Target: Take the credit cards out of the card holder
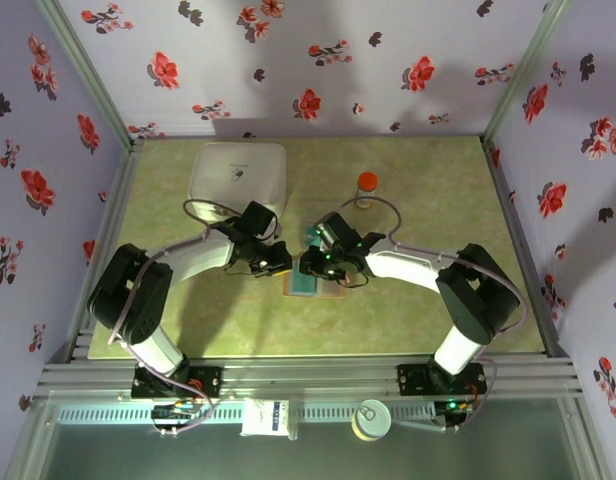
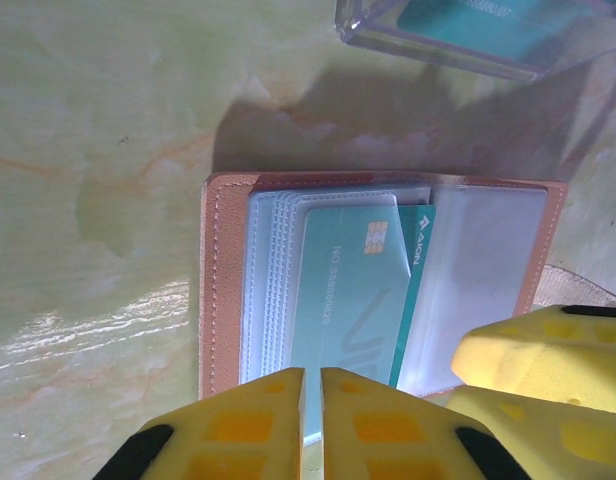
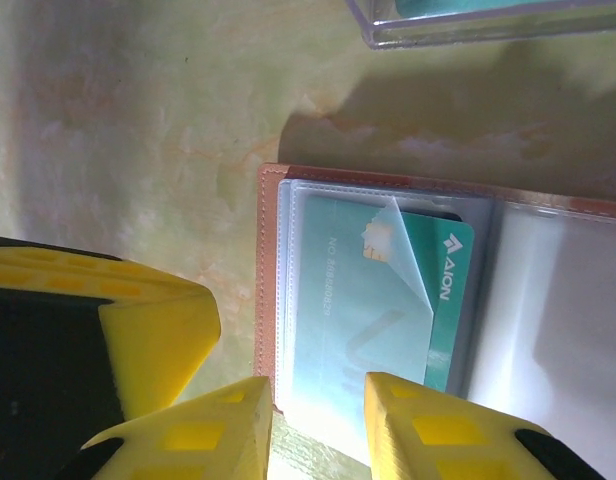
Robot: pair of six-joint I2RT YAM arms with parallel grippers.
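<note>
The green tabletop [image 1: 428, 310] carries a white box [image 1: 238, 175] upper left of centre. The open wallet [image 2: 223, 290] lies flat at the middle between the two arms, and a clear tray [image 2: 488, 35] lies near it, toward the top of both wrist views. In the wallet's clear sleeves lies a teal card [image 2: 338, 290], its right side bare. At frame bottom the left tool [image 2: 313, 390] is almost shut but empty, while the right tool [image 3: 316, 400] stands narrowly apart, tips straddling the wallet's lower edge.
</note>
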